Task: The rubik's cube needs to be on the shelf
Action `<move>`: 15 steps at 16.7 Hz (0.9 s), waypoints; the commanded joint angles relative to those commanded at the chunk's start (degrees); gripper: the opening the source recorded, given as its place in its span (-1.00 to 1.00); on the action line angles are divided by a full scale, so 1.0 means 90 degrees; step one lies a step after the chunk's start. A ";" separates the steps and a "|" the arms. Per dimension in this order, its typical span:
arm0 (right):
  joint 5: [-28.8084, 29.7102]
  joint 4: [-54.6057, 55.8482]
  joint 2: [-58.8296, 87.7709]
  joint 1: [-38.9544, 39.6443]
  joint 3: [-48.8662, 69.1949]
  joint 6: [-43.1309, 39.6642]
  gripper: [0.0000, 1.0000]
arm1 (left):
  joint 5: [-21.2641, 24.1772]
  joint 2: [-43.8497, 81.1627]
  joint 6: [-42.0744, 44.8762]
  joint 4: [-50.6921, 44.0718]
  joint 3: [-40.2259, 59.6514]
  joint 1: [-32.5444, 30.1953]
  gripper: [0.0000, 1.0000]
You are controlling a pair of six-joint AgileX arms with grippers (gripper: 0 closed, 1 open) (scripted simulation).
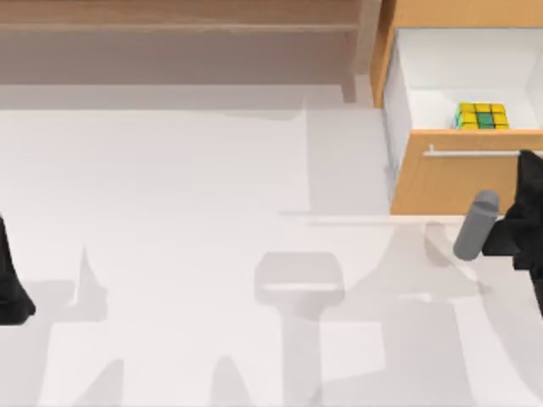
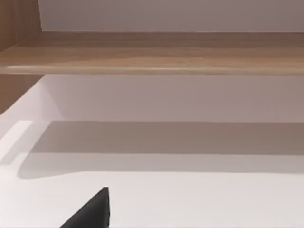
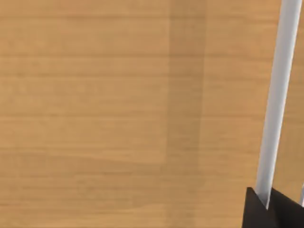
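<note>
I take the open drawer (image 1: 475, 85) of the orange-wood cabinet (image 1: 441, 182) as my landmark. The drawer is pulled out toward me, and the rubik's cube (image 1: 482, 116) sits inside it, against the inner side of the drawer front, yellow and green squares facing up. The shelf (image 1: 178, 15), a long light-brown ledge with a shadowed recess beneath, runs along the back of the desk (image 1: 212, 254) to the left of the drawer, with an upright post (image 1: 366, 47) between the two. Nothing rests on the shelf yet.

My right tool (image 3: 266, 199) is just in front of the drawer front, at its silver bar handle (image 1: 471, 153). In the right wrist view the bar passes between dark finger parts at the frame's edge, but I cannot tell whether the tool is clenched on it or released. My left arm (image 1: 13, 280) is parked well to the left of the drawer, at the desk's edge; its tool's state I cannot tell either.

I judge the risks as these. The cube lies tight against the drawer front, so a descending tool could strike that front edge or find no room for one finger. Any pull or push while I am at the handle would shift the drawer and slide the cube. Carrying the cube leftward, I could clip the post.
</note>
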 joint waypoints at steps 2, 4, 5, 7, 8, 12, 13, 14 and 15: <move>0.0000 0.0000 0.0000 0.0000 0.0000 0.0000 -0.85 | 0.0000 0.0000 0.0000 0.0000 0.0000 0.0000 1.00; 0.0000 0.0000 0.0000 0.0000 0.0000 0.0000 -0.55 | 0.0000 0.0000 0.0000 0.0000 0.0000 0.0000 1.00; 0.0000 0.0000 0.0000 0.0000 0.0000 0.0000 -0.40 | 0.0000 0.0000 0.0000 0.0000 0.0000 0.0000 1.00; 0.0000 0.0000 0.0000 0.0000 0.0000 0.0000 -0.10 | 0.0000 0.0000 0.0000 0.0000 0.0000 0.0000 1.00; 0.0000 0.0000 0.0000 0.0000 0.0000 0.0000 0.06 | 0.0000 0.0000 0.0000 0.0000 0.0000 0.0000 1.00; 0.0000 0.0000 0.0000 0.0000 0.0000 0.0000 0.66 | 0.0000 0.0000 0.0000 0.0000 0.0000 0.0000 1.00; 0.0000 0.0000 0.0000 0.0000 0.0000 0.0000 0.81 | 0.0000 0.0000 0.0000 0.0000 0.0000 0.0000 1.00; 0.0000 0.0000 0.0000 0.0000 0.0000 0.0000 0.96 | 0.0000 0.0000 0.0000 0.0000 0.0000 0.0000 1.00; 0.0000 0.0000 0.0000 0.0000 0.0000 0.0000 1.00 | 0.0000 0.0000 0.0000 0.0000 0.0000 0.0000 1.00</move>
